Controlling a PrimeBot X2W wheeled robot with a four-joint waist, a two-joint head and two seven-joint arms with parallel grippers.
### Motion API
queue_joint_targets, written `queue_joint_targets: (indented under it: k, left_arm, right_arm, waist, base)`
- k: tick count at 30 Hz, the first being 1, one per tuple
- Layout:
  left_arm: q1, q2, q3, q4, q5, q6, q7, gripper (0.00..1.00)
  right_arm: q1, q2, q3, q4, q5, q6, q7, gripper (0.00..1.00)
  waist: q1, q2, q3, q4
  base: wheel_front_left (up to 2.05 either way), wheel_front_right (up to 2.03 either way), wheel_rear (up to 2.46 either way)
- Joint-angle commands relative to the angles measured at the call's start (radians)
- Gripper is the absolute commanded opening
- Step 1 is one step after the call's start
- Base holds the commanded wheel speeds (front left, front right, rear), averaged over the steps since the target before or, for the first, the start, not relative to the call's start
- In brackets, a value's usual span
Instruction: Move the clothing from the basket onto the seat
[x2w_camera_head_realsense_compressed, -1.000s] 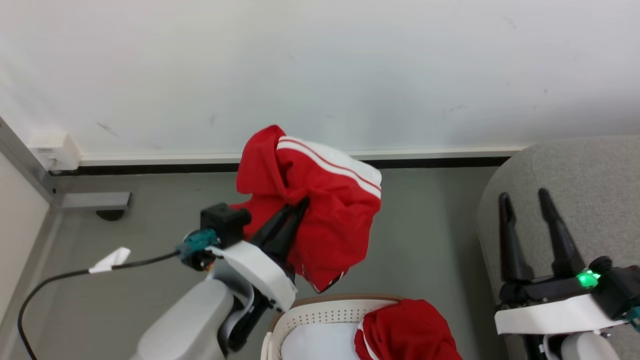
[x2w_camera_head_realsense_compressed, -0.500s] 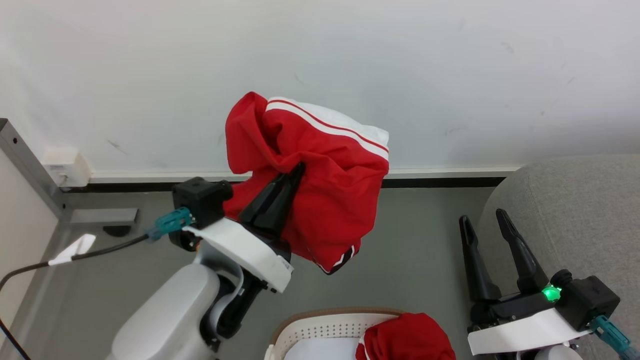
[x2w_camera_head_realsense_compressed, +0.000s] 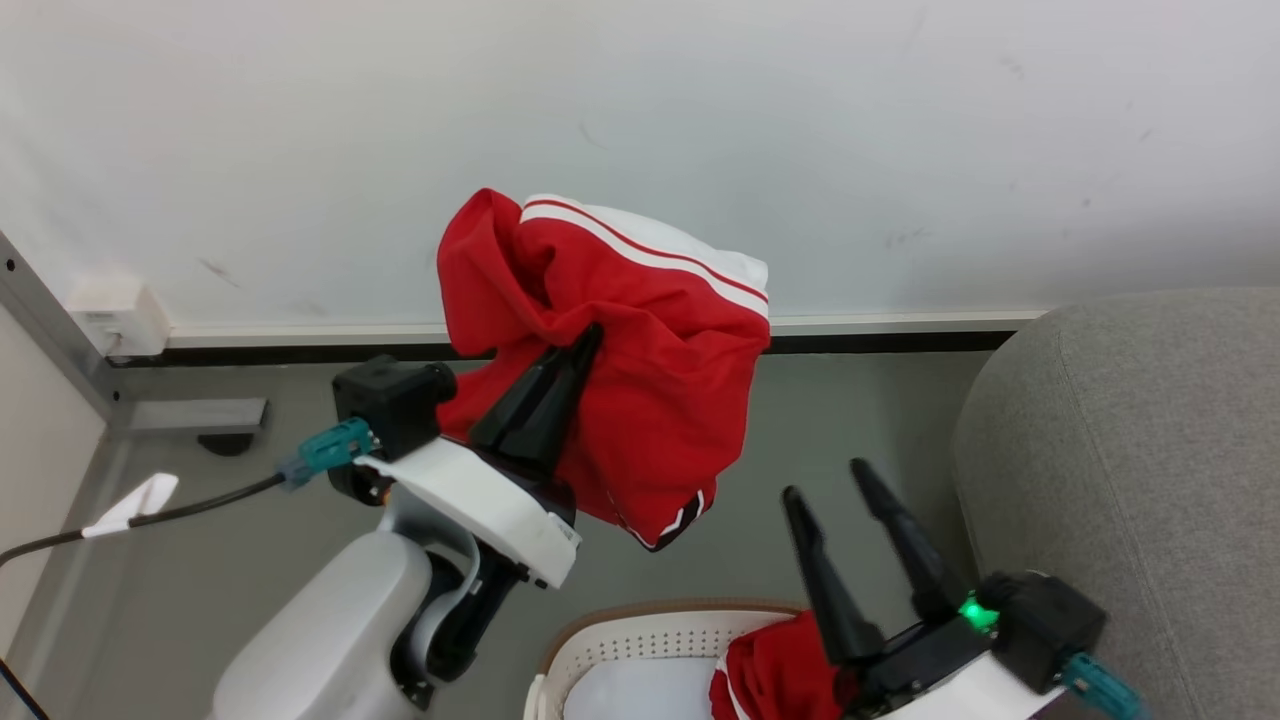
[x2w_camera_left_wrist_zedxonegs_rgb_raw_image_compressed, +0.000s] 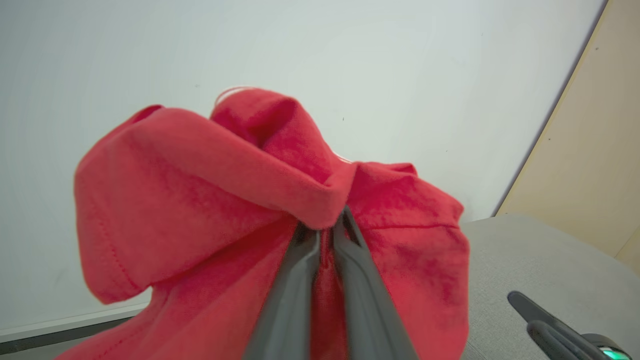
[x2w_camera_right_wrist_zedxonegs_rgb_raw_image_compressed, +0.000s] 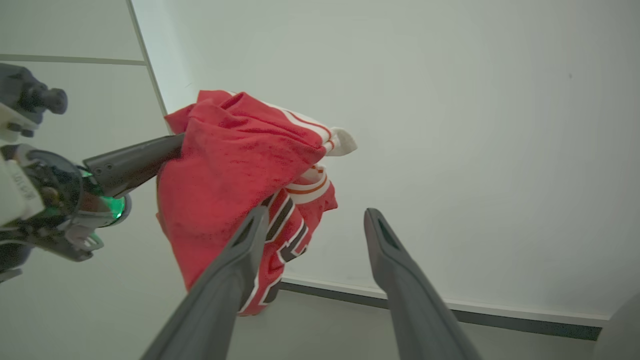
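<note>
Garment (x2w_camera_head_realsense_compressed: 650, 400) red, white-striped, upper centre, clamped in left gripper (x2w_camera_head_realsense_compressed: 590, 340) | right wrist view adds navy-white numerals (x2w_camera_right_wrist_zedxonegs_rgb_raw_image_compressed: 282, 235) | head view adds second garment (x2w_camera_head_realsense_compressed: 770, 670) in basket (x2w_camera_head_realsense_compressed: 640, 628), lower centre | right gripper (x2w_camera_head_realsense_compressed: 825, 480) spread, empty | seat (x2w_camera_head_realsense_compressed: 1130, 450) right edge

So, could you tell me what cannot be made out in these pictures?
Basket: head view, mostly cut off by the bottom edge.
Second garment: head view, largely hidden by the right gripper and the edge.
Numerals on the held garment: right wrist view, folded and partly behind a finger; unreadable.
</note>
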Motion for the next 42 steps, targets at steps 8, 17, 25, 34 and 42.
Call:
queue_joint_targets:
  k: [8, 17, 25, 34, 42]
  left_arm:
    - [-0.009, -0.019, -0.022, 0.019, -0.003, -0.018, -0.010, 0.00]
    - [0.011, -0.073, -0.069, 0.017, -0.029, -0.038, 0.007, 0.00]
    - [0.041, -0.108, -0.130, 0.021, -0.033, -0.053, 0.035, 0.00]
    - [0.059, -0.117, -0.151, 0.039, -0.036, -0.050, 0.033, 0.00]
    - [0.071, -0.099, -0.134, 0.061, -0.040, -0.042, 0.016, 0.00]
  right_arm:
    - [-0.088, -0.074, 0.232, 0.047, 0.150, -0.002, 0.012, 1.00]
    - [-0.180, -0.070, 0.337, 0.173, 0.278, -0.002, 0.028, 1.00]
    - [-0.226, -0.062, 0.352, 0.247, 0.287, -0.002, 0.005, 1.00]
    - [-0.224, -0.072, 0.354, 0.253, 0.272, -0.002, -0.004, 0.00]
    - [-0.180, -0.077, 0.313, 0.217, 0.247, -0.002, -0.002, 0.00]
  waist:
    - [0.0000, -0.0001, -0.004, 0.024]
    - [0.0000, -0.0001, -0.032, 0.096]
    - [0.0000, -0.0001, -0.062, 0.167]
    - [0.0000, -0.0001, -0.074, 0.197]
    - [0.0000, -0.0001, -0.069, 0.185]
  base:
    - [0.00, 0.00, 0.00]
    - [0.00, 0.00, 0.00]
    - [0.00, 0.00, 0.00]
    - [0.00, 0.00, 0.00]
    - [0.00, 0.00, 0.00]
